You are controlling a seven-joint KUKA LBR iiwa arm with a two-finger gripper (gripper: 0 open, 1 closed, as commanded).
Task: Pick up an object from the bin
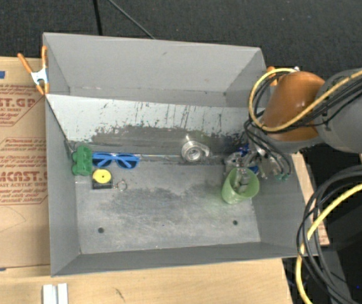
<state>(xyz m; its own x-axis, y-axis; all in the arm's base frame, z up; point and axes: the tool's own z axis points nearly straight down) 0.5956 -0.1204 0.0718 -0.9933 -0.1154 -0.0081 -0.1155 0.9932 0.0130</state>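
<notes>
Green cup [232, 194] in the grey bin [149, 68] sits directly under the claw [247, 168], its rim touching or all but touching the tip, so the coming move looks like a short straight drop rather than a sideways reach. The cup seems to stand roughly upright, mouth toward the claw. Whether the claw is apart or closed cannot be told. Blue sunglasses [118, 161] lie well off beyond the cup's far side; a silver cap [194, 151] rests nearer.
</notes>
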